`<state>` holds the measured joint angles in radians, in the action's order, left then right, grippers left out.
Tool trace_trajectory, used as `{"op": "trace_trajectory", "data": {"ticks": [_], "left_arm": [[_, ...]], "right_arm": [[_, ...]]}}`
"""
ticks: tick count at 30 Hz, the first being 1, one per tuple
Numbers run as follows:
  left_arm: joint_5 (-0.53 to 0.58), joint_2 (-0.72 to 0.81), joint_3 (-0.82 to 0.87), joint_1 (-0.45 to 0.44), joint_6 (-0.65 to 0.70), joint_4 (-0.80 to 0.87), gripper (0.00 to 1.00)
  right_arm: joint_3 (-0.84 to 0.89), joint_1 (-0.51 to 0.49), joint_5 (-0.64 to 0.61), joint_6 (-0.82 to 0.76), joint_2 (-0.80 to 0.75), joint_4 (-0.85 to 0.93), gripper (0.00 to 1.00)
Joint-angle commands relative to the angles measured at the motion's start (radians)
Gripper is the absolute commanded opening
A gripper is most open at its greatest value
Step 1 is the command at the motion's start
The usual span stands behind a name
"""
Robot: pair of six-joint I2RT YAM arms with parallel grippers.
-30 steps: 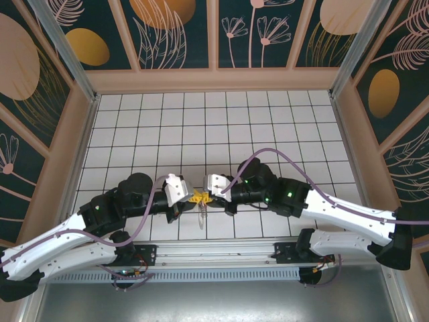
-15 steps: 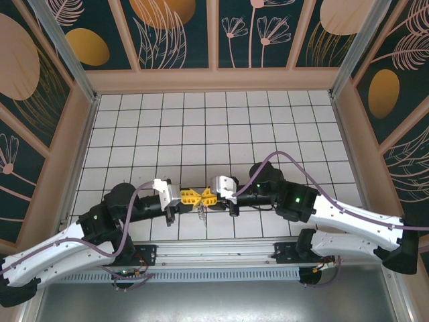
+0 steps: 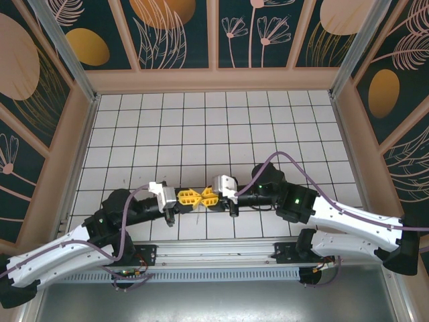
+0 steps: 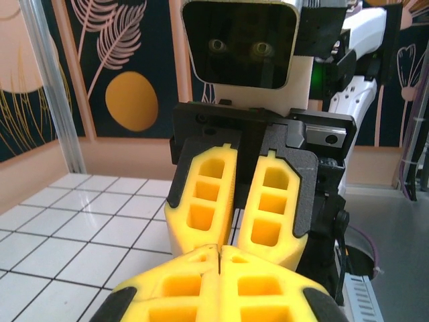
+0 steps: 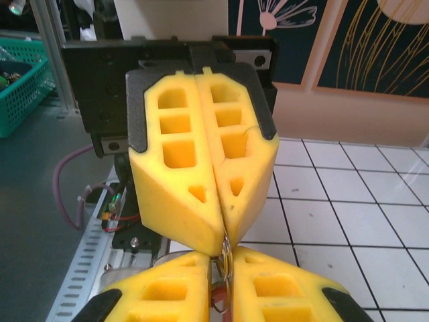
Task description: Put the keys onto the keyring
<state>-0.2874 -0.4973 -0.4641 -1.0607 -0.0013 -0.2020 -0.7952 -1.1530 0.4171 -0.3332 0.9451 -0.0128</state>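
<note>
Between the 2 sets of yellow tips is where it's all going on: left gripper and right gripper sit nose to nose over the white tiled table. The left jaws are pressed tight together, and a thin wire loop of the keyring comes out of their seam, so they're pinching it. That loop runs straight into the narrow slit between the right jaws, which stand a touch parted. Can't tell if they actually grip it. Deeper in that slit sits a tiny reddish bit, too small to make out.
</note>
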Motion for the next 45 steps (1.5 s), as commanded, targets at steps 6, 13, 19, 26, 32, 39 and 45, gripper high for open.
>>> {"op": "trace_trajectory", "data": {"ticks": [6,13,19,26,32,39,45], "left_arm": [[-0.008,0.01,0.042,0.001,-0.034,-0.216,0.0],[0.017,-0.036,-0.097,0.001,0.026,0.111,0.0],[0.114,-0.162,-0.275,0.001,0.09,0.462,0.14],[0.119,-0.23,-0.316,0.001,0.089,0.531,0.18],[0.074,-0.254,-0.322,0.001,0.083,0.54,0.0],[0.024,-0.116,-0.218,0.001,0.011,0.241,0.0],[0.013,-0.03,-0.111,0.001,0.002,0.003,0.0]], "right_arm": [[0.015,-0.005,0.063,0.009,-0.022,-0.059,0.0],[-0.032,-0.005,-0.061,-0.031,-0.022,0.037,0.0],[-0.117,-0.01,-0.13,-0.09,0.053,0.164,0.0],[-0.161,-0.022,-0.164,-0.125,0.095,0.206,0.0],[-0.169,-0.03,-0.2,-0.139,0.097,0.226,0.0],[-0.102,-0.03,-0.173,-0.1,0.049,0.142,0.0],[-0.011,-0.031,-0.079,-0.071,-0.013,-0.01,0.1]]}}
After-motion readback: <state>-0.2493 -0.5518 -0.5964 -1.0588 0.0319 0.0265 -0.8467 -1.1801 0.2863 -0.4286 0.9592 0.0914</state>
